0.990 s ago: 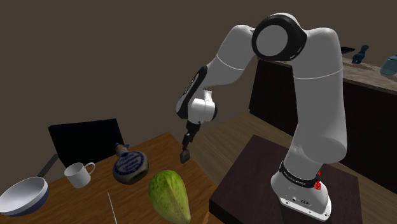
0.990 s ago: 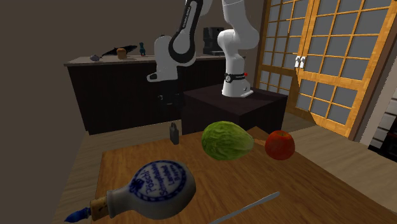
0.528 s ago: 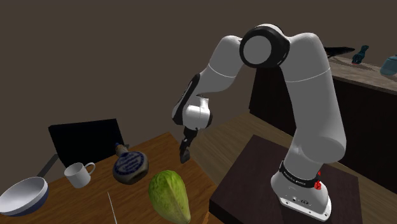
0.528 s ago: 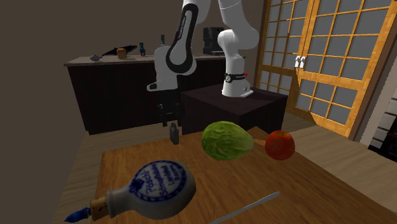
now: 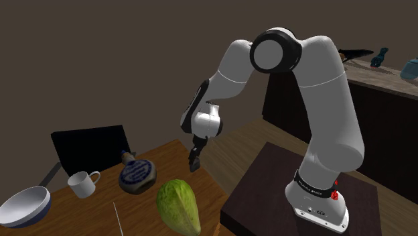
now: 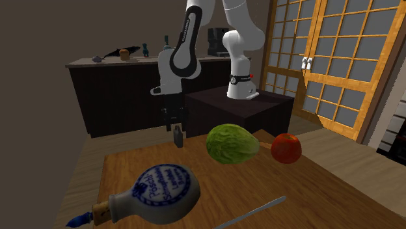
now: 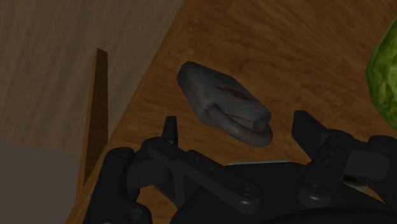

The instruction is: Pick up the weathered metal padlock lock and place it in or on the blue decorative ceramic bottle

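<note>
Wrist view has the gripper (image 7: 236,127) released, fingers spread wide, with the grey padlock (image 7: 219,100) ahead of the gap between them and untouched. The padlock sits on the wooden bench (image 7: 286,51), just beside its edge. Second exterior view: the blue-and-white bottle (image 6: 159,192) lies on its side well apart from the padlock, and a green cabbage (image 6: 231,143) rests nearer it.

Dim, murky renders (soft shadows)
</note>
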You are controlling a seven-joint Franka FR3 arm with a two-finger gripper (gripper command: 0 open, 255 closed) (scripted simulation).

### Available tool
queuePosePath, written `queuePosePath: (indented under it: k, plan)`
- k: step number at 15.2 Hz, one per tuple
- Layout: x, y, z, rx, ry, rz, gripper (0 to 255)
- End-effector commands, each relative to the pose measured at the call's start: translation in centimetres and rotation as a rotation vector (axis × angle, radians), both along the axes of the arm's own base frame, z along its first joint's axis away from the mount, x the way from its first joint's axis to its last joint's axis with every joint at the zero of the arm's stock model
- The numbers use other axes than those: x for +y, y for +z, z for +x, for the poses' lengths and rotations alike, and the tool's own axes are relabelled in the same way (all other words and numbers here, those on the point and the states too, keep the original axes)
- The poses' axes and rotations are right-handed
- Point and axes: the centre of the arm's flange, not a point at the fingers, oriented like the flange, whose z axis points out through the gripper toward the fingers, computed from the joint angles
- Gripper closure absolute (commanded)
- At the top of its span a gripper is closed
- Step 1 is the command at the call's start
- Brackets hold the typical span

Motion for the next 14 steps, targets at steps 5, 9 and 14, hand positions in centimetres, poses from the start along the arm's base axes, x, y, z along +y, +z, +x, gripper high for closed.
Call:
queuePosePath:
  k: [5, 9, 14]
  plan:
    - [0.0, 0.0, 0.0, 0.000, 0.000, 0.000, 255]
    - [0.0, 0.0, 0.0, 0.000, 0.000, 0.000, 255]
    - [0.0, 2.1, 0.0, 0.000, 0.000, 0.000, 255]
